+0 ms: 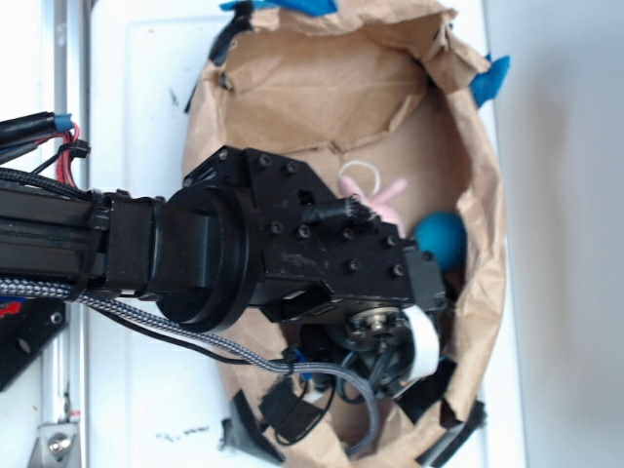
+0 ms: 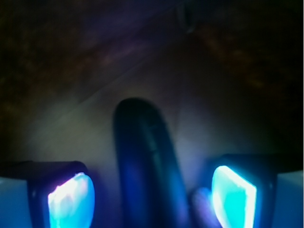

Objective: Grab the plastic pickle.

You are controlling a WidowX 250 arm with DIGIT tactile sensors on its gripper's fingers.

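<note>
Wrist view puts the pickle (image 2: 147, 166) right in the middle: a dark, smooth, rounded oblong lying lengthwise on the brown paper, its far end pointing away from the camera and its near end running out of the bottom of the picture. It lies between the two fingers of the claw (image 2: 152, 202), whose pads (image 2: 71, 199) glow bright blue at the lower left and lower right. The claw is spread wide, with a clear gap between each pad and the pickle, so nothing is pinched. Beside the right pad there is a small, blurry, pale rounded shape that I cannot make out. The light in this view is dim and purplish, and the paper beyond the pickle fades into darkness.

From the exterior view, the black arm (image 1: 292, 253) reaches in from the left and hangs over a crumpled brown paper bag (image 1: 322, 88) opened out flat like a nest on the white tabletop (image 1: 136, 117). The arm's bulk hides the pickle entirely here. Just past the arm lie a pink bunny (image 1: 382, 200) and, beside it, a blue ball (image 1: 441, 240), both inside the bag near its right wall.
</note>
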